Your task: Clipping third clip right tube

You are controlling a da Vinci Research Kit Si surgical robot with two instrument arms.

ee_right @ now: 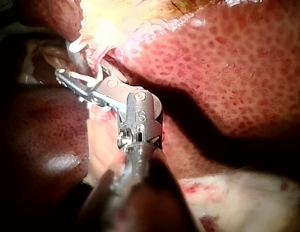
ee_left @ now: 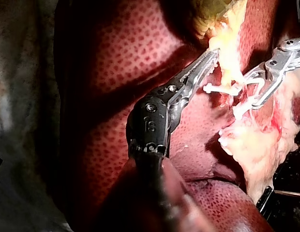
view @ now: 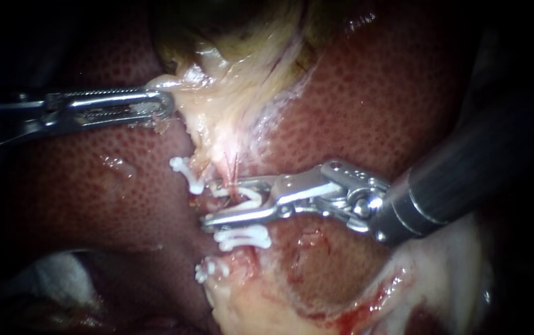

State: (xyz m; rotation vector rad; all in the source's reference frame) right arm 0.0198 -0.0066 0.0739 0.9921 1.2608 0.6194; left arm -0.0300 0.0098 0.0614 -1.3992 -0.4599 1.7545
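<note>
- Nearest the lens, filling the right of the frame: dark shaft of right instrument (view: 208, 205), entering from the upper right, with the metal wrist at centre-right and the jaws reaching left to mid-frame.
- Jaws apart, yet clamped from both sides on held clip (view: 255, 197), white and open, seated between them.
- At centre of frame: tube (view: 231, 177), thin and pinkish with red streaks, running down out of pale tissue (view: 229, 105) into the gap between those jaws.
- Cannot tell whether held clip touches tube, nor which of the task's tubes it is.
- Just left of the upper jaw tip: upper clip (view: 187, 175), white and tilted.
- Just beneath the lower jaw: middle clip (view: 242, 237), white, lying crosswise.
- Lower still, left of centre: lowest clip (view: 208, 270), at the edge of the pale fatty mass along the bottom of the frame.
- Upper left of frame: left instrument (view: 166, 105), entering from the left edge, toothed jaws together and clamped on the rim of pale tissue, well apart from right instrument.
- Around everything: liver (view: 372, 105), red-brown and finely dotted.
- Top centre: gallbladder (view: 229, 25), dark and greenish, above pale tissue.
</note>
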